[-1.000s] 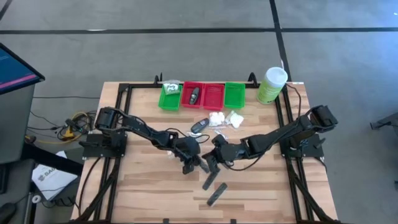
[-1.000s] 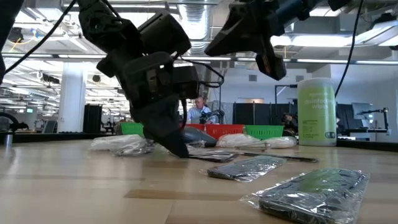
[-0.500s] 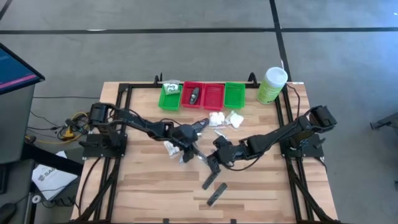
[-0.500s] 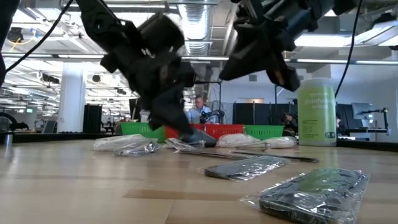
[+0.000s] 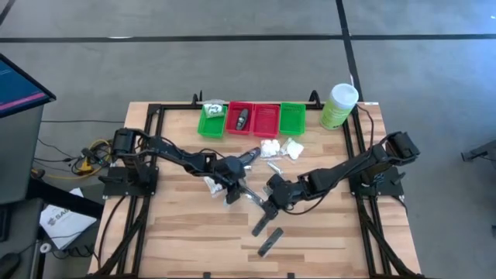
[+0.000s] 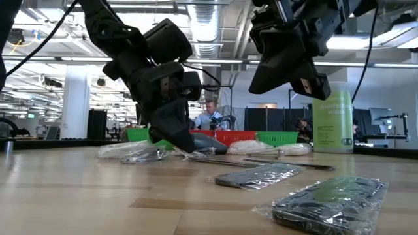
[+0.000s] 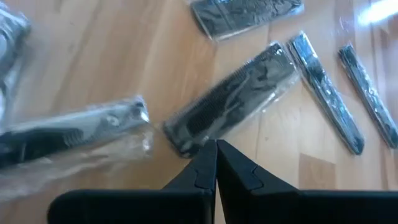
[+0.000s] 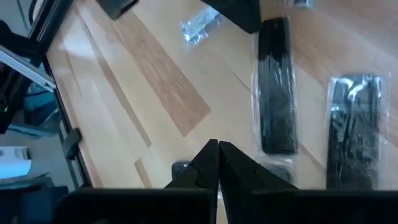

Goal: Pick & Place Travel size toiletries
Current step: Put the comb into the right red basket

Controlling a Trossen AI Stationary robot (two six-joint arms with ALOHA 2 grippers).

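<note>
Mid-table, both tools (image 5: pixel 235 191) (image 5: pixel 270 208) pinched shut, empty, above plastic-wrapped dark grey bars (image 5: pixel 267 220).

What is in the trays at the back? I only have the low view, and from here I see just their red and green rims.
Observer: From above, the red tray second from the left holds a dark oval piece.
Operator: And the green one at the far left?
Observer: The left green tray holds something pale; I cannot tell what it is.
Operator: Are the left gripper's fingers open?
Observer: No. In the left wrist view the left gripper has its fingers pressed together, with nothing between them, above a wrapped dark comb.
</note>
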